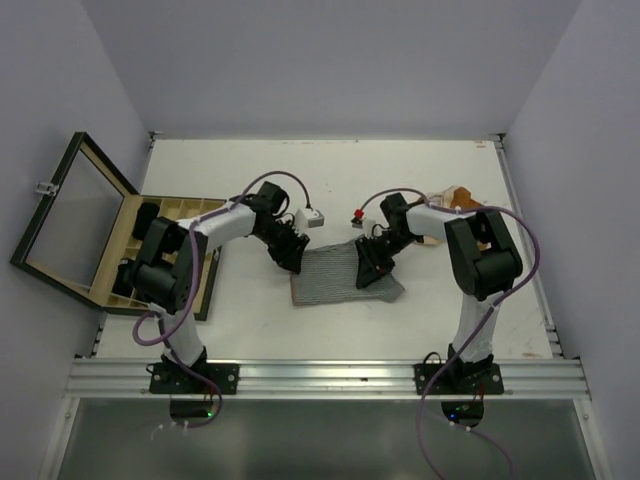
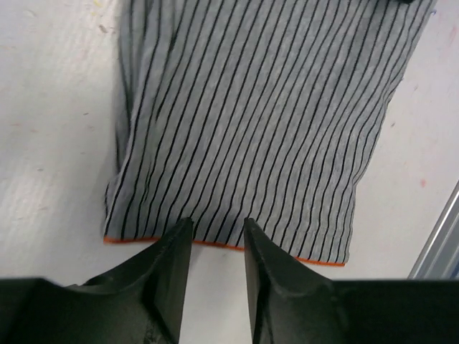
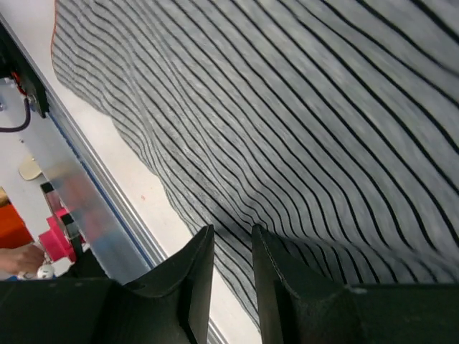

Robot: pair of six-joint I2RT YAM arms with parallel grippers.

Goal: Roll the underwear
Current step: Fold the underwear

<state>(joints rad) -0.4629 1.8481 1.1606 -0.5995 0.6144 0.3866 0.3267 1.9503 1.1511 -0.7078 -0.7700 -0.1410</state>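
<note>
White worktop (image 1: 330, 180) fills the floor of a pale-walled booth, with an aluminium rail (image 1: 330, 378) along its near edge where both arms are bolted.

The left arm (image 1: 170, 270) rises from its base, folds at a raised elbow above the box, then reaches right and downward. The right arm (image 1: 485, 255) mirrors it: up from the base, bent at a high elbow, forearm sloping left and down. Both wrists tilt toward the middle of the worktop, facing each other.

At the left edge stands a compartmented wooden box (image 1: 180, 203), its glass lid (image 1: 72, 215) thrown open outward. The left elbow overhangs its near half, and a black bundle (image 1: 149, 214) sits in one rear compartment.

Between the arms the grey striped underwear (image 1: 330, 275) lies spread flat on the worktop, its hem trimmed in orange.

The left claw (image 1: 292, 258) is at its left end; the wrist view shows the jaws a little apart, tips at the orange hem, with flat cloth and bare worktop in the gap and nothing pinched. The right claw (image 1: 368, 272) is low over the right end, jaws narrowly apart. The cloth puckers toward its tips, and whether a fold is caught I cannot tell.

Right beside and partly under the right forearm, an orange-brown garment (image 1: 458, 197) rests near the far right corner.
</note>
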